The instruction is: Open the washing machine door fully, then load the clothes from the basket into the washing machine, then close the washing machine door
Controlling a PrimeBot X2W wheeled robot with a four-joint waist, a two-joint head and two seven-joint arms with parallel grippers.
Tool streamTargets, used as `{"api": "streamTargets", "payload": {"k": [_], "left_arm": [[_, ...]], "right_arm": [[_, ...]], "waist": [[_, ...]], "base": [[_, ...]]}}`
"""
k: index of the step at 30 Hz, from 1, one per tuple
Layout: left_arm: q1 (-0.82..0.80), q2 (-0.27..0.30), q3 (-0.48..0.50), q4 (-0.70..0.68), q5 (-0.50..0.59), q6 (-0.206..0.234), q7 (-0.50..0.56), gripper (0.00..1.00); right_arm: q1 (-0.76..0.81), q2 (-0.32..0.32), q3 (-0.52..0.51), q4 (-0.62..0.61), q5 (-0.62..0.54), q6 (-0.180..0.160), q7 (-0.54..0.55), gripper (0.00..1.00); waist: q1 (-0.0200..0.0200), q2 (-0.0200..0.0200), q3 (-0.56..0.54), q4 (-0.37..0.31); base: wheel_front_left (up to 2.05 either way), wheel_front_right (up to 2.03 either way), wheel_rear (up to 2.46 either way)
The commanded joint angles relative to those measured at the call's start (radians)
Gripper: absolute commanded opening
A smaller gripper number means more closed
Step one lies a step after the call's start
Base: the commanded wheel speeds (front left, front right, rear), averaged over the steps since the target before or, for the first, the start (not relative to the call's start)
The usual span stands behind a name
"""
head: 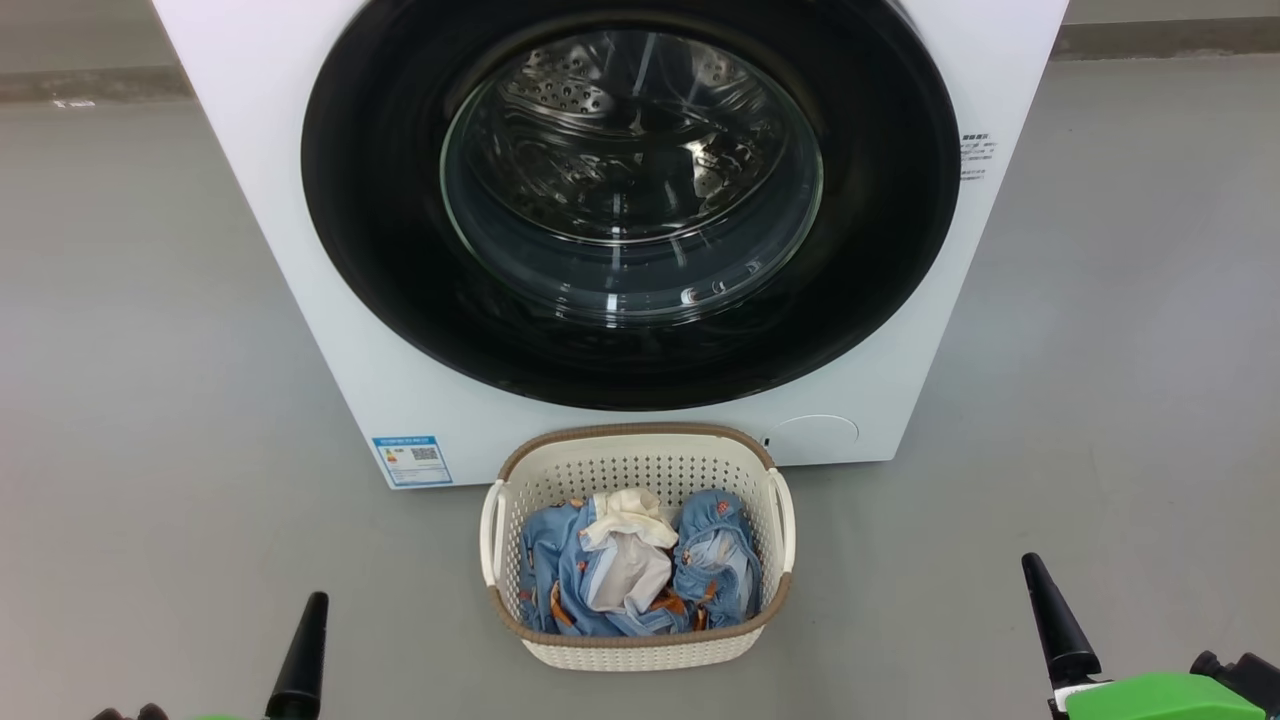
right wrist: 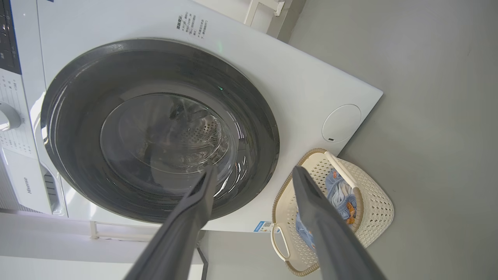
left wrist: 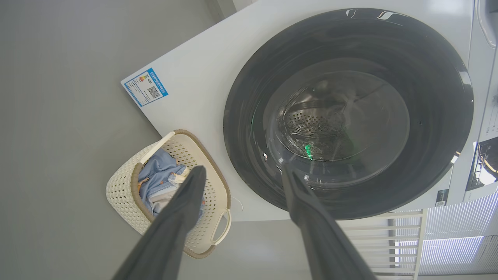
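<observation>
Washing machine door was shut, flush against washing machine front. Basket stood on floor just before machine, below door. Clothes lay inside, cream piece atop blue. Left gripper and right gripper: fingers spread wide, empty, apart from basket and door.

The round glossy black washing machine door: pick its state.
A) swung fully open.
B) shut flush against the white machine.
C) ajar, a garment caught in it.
B: the round glossy black door lies flush on the front of the white boxy washing machine, no gap showing.
</observation>
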Motion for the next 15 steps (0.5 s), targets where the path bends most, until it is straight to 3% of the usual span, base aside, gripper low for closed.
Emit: {"api": "streamTargets", "payload": {"k": [1,15], "left_arm": [[-0.042,0.021,0.008,-0.033,0.034,-0.002,-0.010,1.00],[-0.047,0.039,-0.017,-0.058,0.221,-0.002,-0.052,1.00]], "right_arm": [[-0.048,-0.016,0.013,-0.023,-0.035,0.001,-0.012,1.00],[-0.058,-0.043,0.038,-0.020,-0.239,0.001,-0.049,1.00]], "waist": [[-0.0001,-0.0001,-0.001,0.000],[-0.0002,-0.0001,-0.004,0.003]], "base": [[0.00,0.00,0.00],[0.00,0.00,0.00]]}}
